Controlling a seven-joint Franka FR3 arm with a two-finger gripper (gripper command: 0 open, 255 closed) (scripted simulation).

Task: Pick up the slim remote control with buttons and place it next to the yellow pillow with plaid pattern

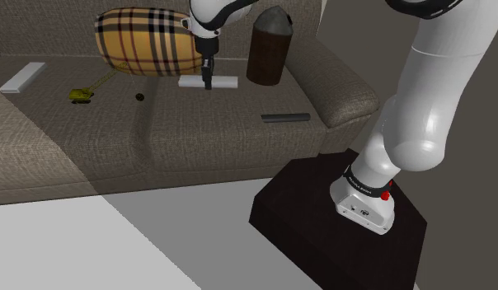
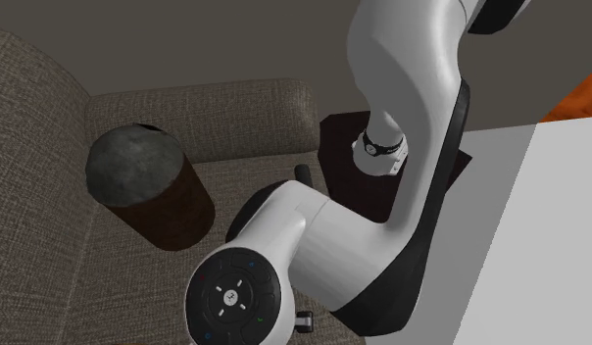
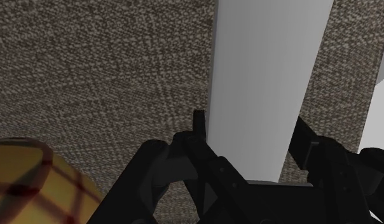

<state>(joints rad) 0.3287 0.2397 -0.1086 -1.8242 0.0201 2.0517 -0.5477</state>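
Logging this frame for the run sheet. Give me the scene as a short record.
surface: sofa
pillow: yellow plaid
remote: white, level, close by the pillow's lower right in the shoulder view
gripper: down at the remote's middle
also: brown cylinder, dark remote, white slab, small yellow toy

Dim, directional light; broad crisp-edged shadow across the sofa seat [image 1: 206, 136].

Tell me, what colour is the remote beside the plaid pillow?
The remote is plain pale grey-white; the wrist view shows it best.
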